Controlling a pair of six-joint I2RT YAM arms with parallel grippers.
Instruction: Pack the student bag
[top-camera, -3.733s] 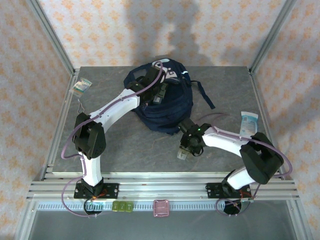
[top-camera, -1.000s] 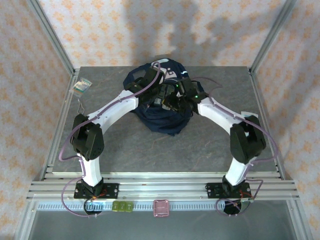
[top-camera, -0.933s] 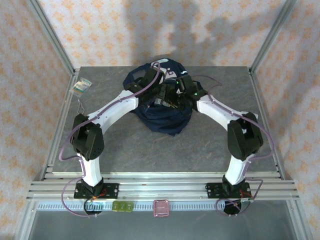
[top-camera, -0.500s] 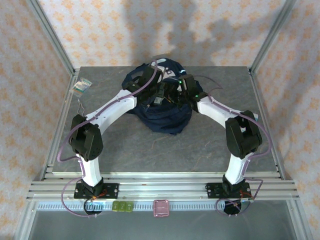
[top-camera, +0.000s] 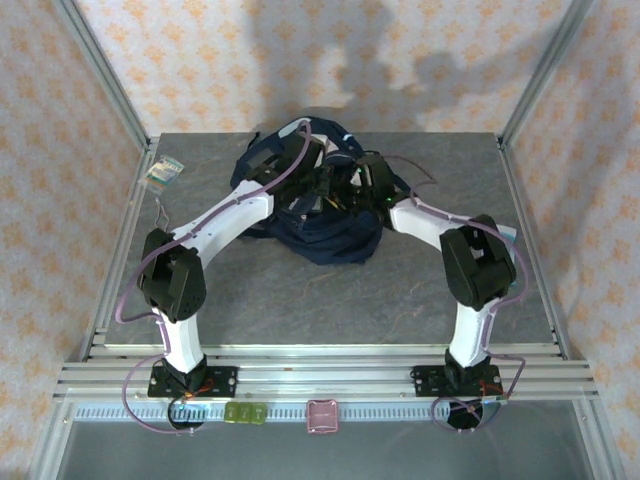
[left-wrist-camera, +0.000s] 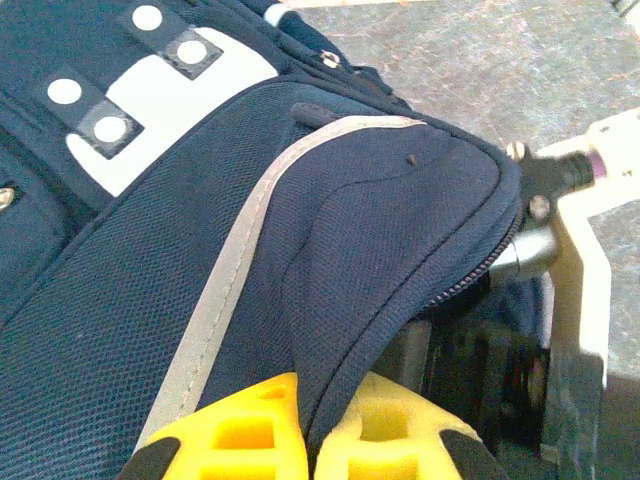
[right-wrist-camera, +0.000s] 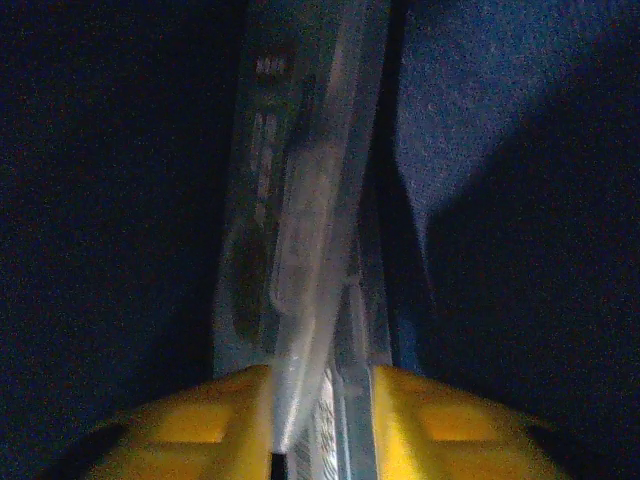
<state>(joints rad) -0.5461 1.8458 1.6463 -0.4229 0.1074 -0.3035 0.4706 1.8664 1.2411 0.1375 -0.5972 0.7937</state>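
Right arm (top-camera: 425, 220) has swung off the near counter, where it was a few seconds back, and is now reaching into the student bag (top-camera: 325, 225). The bag has bunched up and shifted a bit to the left.

Top view: bag sits at the far middle of the counter (top-camera: 300, 300). Left arm (top-camera: 235, 215) comes onto it from the left and both wrists meet over the opening. A small packet (top-camera: 163, 172) lies on the far left of the counter, well apart from the bag. A pale item (top-camera: 511, 233) peeks out behind the right arm's elbow, also outside the bag.

Left wrist view: left fingers (left-wrist-camera: 240, 435) are together, clamped on a fold of the navy fabric at the zipper edge, holding the flap up. The grey stripe (left-wrist-camera: 235, 270) runs across the panel.

Right wrist view: dark inside the bag. A clear plastic packet (right-wrist-camera: 300, 250) stands edge-on, running down between the right fingers (right-wrist-camera: 450, 425). I can't tell if they pinch it or have let go.

Progress, my read: one item is going in right now. At least the left packet is still to pack, likely the pale one too. The bag is still open, so I'd call it partway.
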